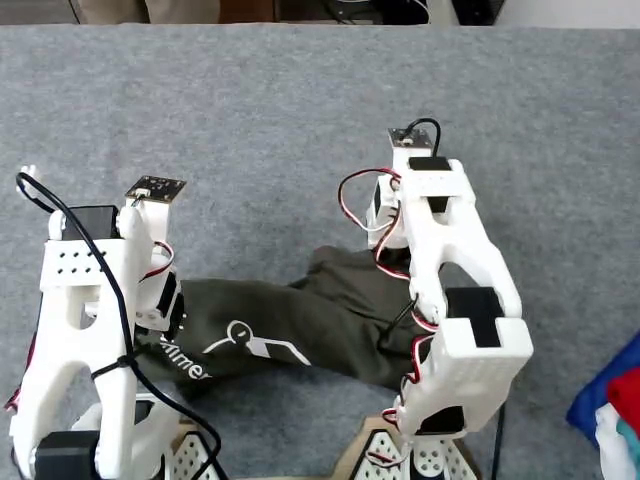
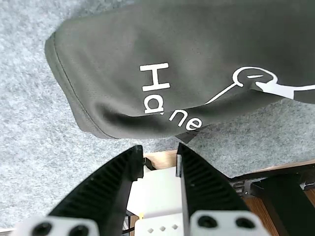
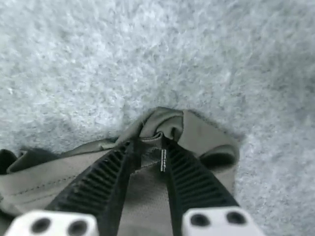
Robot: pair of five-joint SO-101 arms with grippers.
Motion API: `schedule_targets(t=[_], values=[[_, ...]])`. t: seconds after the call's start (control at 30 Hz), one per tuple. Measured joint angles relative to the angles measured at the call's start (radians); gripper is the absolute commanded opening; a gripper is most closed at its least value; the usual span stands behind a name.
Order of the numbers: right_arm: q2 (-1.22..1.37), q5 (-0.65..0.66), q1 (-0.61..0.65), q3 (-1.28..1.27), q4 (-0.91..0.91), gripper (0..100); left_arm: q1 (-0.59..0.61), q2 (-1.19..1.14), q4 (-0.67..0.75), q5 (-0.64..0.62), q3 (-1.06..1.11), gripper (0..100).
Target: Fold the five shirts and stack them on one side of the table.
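Judging by the lie of the cloth, stood early in the job, with most of it left to do. Found the dark shirt (image 1: pixel 300 325) rumpled on the grey bench (image 1: pixel 250 100), at the near middle, between the left arm (image 1: pixel 90 300) and the right arm (image 1: pixel 450 270), white print facing up. Not flat, not squared, no clean fold made in it yet.

Saw the right jaws not yet shut on a bunched bit of the shirt at its far right part, with cloth gathered between the ribbed fingers (image 3: pixel 197 177). Saw the left jaws parted a little, with nothing between them, hanging just over the shirt's left edge, close by the print.

Spotted a heap of coloured cloth (image 1: pixel 612 405), blue, red and white, at the near right edge of the bench, well apart from the dark shirt. Could not tell whether folded, nor how many pieces.

Reckoned, then: no neat stack to be made out, one shirt on the bench and unfolded, the others to follow. Guessed the next need as spreading the shirt flat, with a second grip taken at the left edge to match a pinch still to come on the right. Feared otherwise a drag of the cloth into a tighter lump.
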State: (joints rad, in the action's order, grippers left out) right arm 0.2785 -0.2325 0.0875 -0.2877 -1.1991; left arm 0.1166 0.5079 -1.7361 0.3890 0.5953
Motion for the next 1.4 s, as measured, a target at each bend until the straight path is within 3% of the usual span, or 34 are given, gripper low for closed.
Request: schedule_targets(t=[0.87,1.03,1.4], values=[[0.083,0.06,0.0,0.038,-0.005,8.7,0.0,0.0,0.0,0.0,0.0,13],[0.097,0.06,-0.003,0.049,-0.005,0.5,0.0,0.0,0.0,0.0,0.0,13],[0.018,0.06,-0.003,0.034,-0.006,0.4,0.0,0.0,0.0,0.0,0.0,13]])
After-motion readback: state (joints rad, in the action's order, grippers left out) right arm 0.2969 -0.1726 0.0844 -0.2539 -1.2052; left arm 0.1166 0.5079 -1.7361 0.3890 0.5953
